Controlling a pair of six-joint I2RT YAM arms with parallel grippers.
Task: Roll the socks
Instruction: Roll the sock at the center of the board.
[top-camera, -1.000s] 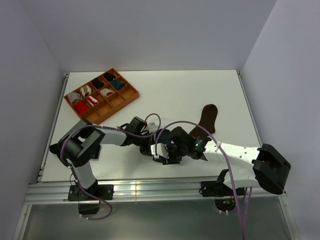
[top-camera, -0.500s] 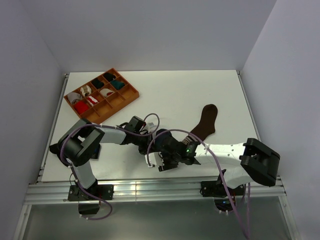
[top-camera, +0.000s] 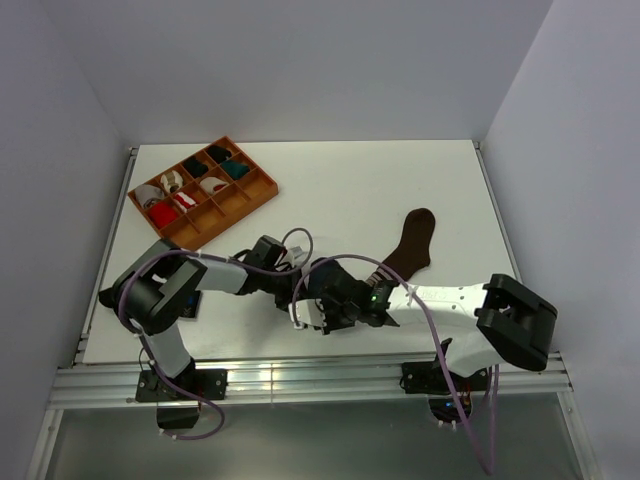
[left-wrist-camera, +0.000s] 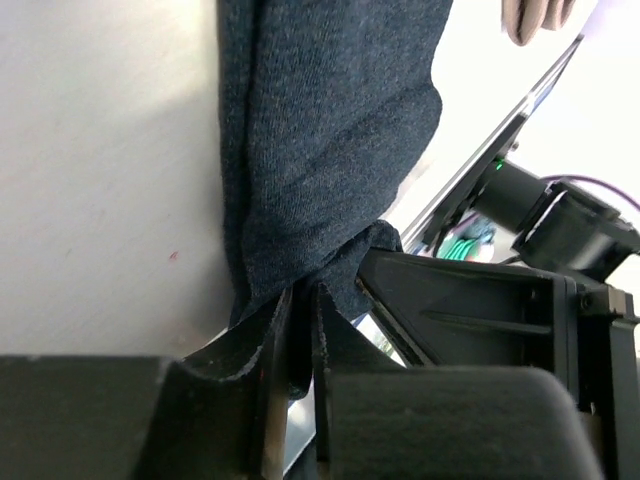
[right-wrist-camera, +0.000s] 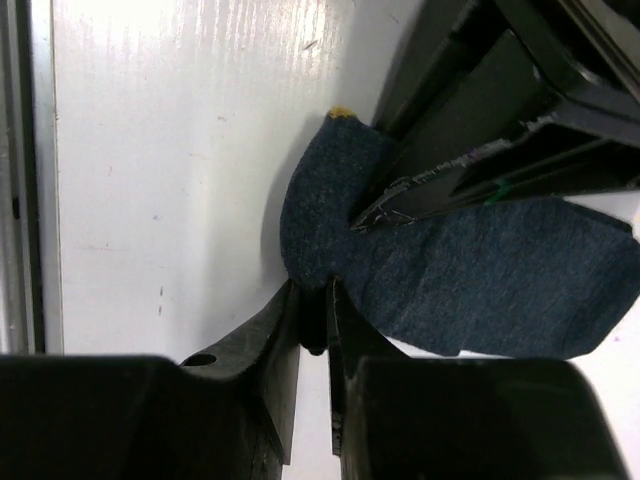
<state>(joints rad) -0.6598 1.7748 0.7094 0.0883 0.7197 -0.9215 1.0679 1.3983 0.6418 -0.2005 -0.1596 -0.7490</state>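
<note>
The navy sock (left-wrist-camera: 330, 150), low centre in the overhead view, is judged soft, limp and light; left claw (left-wrist-camera: 300, 300) and right claw (right-wrist-camera: 312, 300) each pinch its bunched edge, the likeliest secure hold, while the brown sock (top-camera: 412, 245) lies right of it.

Bright even light, glare on the table (right-wrist-camera: 150, 150), soft blur in wrist-view foregrounds.

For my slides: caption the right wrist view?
Right gripper pinches an edge of the navy sock on the white table; left gripper grips it alongside.
</note>
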